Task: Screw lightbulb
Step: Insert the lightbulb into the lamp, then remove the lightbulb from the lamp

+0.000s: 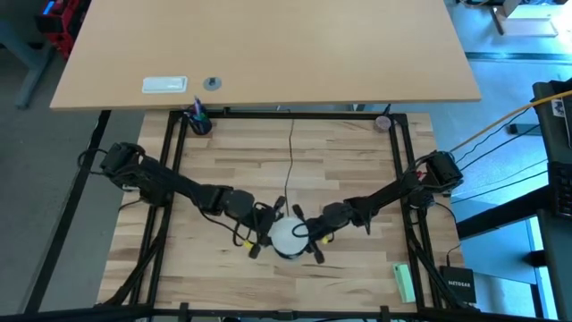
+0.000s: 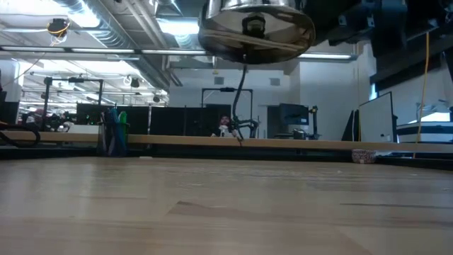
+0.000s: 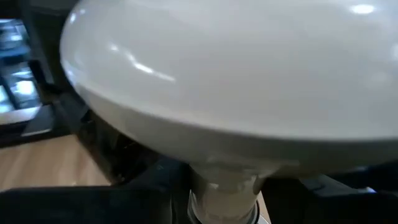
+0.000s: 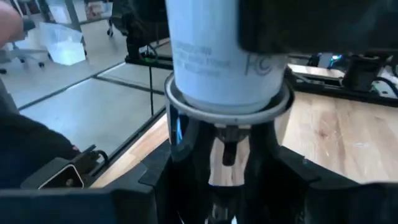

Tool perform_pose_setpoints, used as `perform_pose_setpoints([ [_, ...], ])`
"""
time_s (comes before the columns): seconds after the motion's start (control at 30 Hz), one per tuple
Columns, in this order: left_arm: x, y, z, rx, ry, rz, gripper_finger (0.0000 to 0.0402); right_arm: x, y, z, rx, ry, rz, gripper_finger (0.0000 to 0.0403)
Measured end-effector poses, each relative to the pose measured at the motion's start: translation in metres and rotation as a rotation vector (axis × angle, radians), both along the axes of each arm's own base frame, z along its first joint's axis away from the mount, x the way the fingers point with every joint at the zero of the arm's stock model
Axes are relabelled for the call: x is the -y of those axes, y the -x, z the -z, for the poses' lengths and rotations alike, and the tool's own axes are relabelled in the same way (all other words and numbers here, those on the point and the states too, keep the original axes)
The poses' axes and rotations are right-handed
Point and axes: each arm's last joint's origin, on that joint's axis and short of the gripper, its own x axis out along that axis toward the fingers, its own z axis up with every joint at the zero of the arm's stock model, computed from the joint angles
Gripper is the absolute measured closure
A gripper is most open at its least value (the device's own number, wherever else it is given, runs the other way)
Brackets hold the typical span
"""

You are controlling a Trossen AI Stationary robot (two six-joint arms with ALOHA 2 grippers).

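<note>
Hovering above the near-centre counter (image 1: 357, 179), the lightbulb (image 1: 288, 238) sits partly in the socket (image 2: 256, 30); left hand (image 1: 264, 231) clamps it, right hand (image 1: 315, 234) grips the socket. Screwing probably remains unfinished.

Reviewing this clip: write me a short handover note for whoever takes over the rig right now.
Left claw: shut on the lightbulb, near its neck.
Right claw: holds the socket; its black cord trails across the table.
Both are lifted off the wooden table near its front middle.
Done: bulb and socket picked up and brought together; bulb base sits at the socket mouth.
Left: how far the bulb is threaded cannot be told; finish screwing, then set down.
</note>
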Motion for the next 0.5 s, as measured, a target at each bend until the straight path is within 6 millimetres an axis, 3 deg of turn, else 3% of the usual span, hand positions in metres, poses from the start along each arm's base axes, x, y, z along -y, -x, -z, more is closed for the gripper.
perform_pose_setpoints([
  [0.17,-0.004,-0.001,0.001,-0.024,0.040,0.026,0.0260,-0.002,-0.005,-0.003,-0.041,0.015,0.005,0.0227],
  [0.37,-0.011,-0.001,0.005,-0.082,0.086,-0.009,0.0158,-0.001,-0.006,-0.004,-0.038,0.025,0.064,0.0227],
  [0.5,-0.012,0.003,0.001,-0.108,0.105,-0.020,0.0121,0.000,-0.006,-0.003,-0.057,0.035,0.086,0.0227],
])
